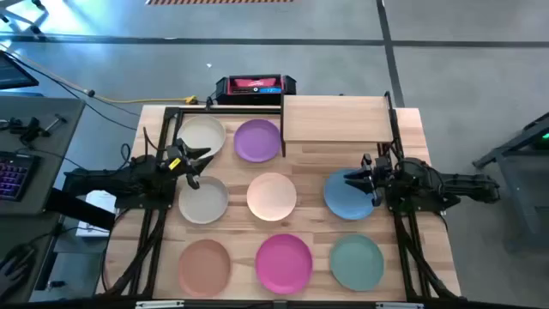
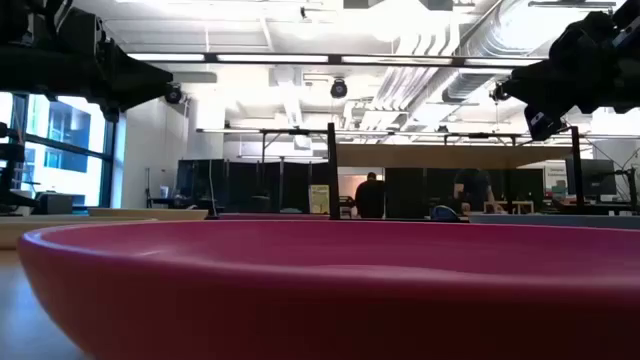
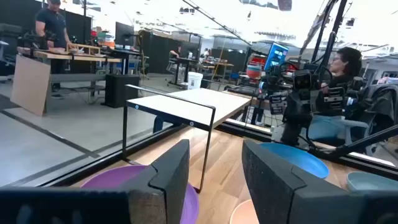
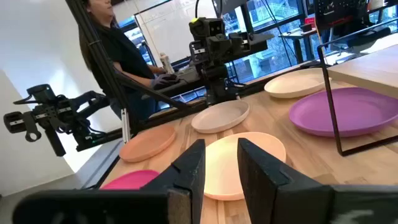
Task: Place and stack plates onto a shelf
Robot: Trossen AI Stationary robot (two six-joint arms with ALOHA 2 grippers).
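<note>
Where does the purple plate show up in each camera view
High view: the purple plate lies in the far row, just left of the shelf.
Low view: not identifiable; the magenta plate fills the foreground.
Left wrist view: purple plate behind the left hand.
Right wrist view: purple plate beside the shelf's black post.
Shared landmark: the shelf.

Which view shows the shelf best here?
The high view: the shelf shows its whole top, bare of plates. The left wrist view shows the board and black posts from the side, the low view only a thin edge, the right wrist view just a corner.
</note>
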